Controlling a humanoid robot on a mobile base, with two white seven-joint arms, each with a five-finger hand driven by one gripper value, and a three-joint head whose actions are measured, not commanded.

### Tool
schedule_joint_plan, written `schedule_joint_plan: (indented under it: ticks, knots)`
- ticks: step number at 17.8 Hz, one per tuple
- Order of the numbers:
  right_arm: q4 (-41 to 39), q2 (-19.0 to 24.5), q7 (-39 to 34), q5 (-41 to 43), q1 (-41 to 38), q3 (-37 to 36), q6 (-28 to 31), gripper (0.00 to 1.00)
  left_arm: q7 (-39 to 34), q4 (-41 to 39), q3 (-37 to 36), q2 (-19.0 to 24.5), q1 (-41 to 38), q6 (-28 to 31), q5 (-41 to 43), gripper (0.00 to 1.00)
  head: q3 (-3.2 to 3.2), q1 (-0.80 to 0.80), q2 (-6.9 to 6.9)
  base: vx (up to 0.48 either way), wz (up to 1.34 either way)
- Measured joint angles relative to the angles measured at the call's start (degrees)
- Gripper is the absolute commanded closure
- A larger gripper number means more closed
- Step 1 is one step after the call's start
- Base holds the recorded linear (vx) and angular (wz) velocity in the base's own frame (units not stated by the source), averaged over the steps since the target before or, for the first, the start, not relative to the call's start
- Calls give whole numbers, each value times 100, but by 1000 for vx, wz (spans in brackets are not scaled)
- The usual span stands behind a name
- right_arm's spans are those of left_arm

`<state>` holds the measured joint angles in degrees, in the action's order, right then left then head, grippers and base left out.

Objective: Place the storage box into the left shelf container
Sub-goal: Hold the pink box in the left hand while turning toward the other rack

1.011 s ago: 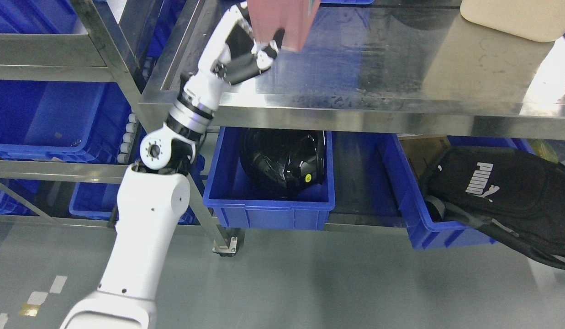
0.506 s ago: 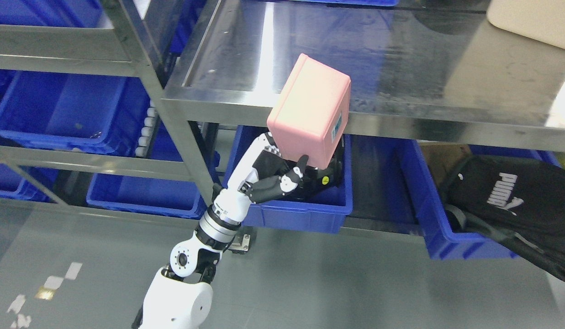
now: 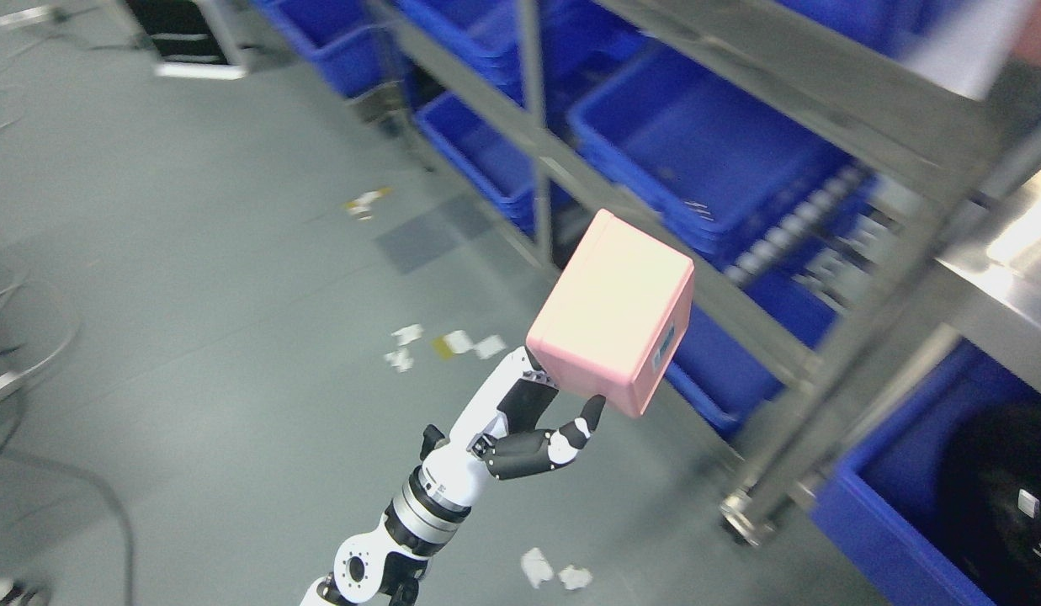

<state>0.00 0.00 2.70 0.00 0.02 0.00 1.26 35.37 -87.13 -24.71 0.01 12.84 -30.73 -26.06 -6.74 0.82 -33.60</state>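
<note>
Your left robot hand is gripping the pink storage box from below, fingers curled around its lower corner. Box is hanging over the floor, just off the shelf's front edge. Blue container is sitting behind. Keep it level, clear the upright post.

One pink storage box and one robot hand show. About six blue bins sit on one steel shelf rack. Several paper scraps dot the floor.

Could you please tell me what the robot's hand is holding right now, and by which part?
The left hand holds the pink rectangular plastic storage box by its lower end, fingers curled against it.
</note>
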Motion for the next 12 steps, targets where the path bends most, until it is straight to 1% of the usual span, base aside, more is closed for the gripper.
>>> schedule_joint_plan:
  ticks: [4, 6, 10, 12]
  knots:
    - [0, 0, -80, 0, -1, 0, 0, 0, 25, -122, 105, -1, -275, -66, -3, 98, 0, 0, 0, 300, 1415]
    - [0, 0, -92, 0, -1, 0, 0, 0, 35, -172, 171, -1, -441, -73, -3, 98, 0, 0, -1, 347, 1064]
    - [0, 0, -33, 0, -1, 0, 0, 0, 39, -240, 286, -1, -733, -132, -4, 98, 0, 0, 0, 402, 584]
    - [0, 0, -27, 0, -1, 0, 0, 0, 39, -266, 340, -1, -853, -149, -4, 98, 0, 0, 0, 443, 119]
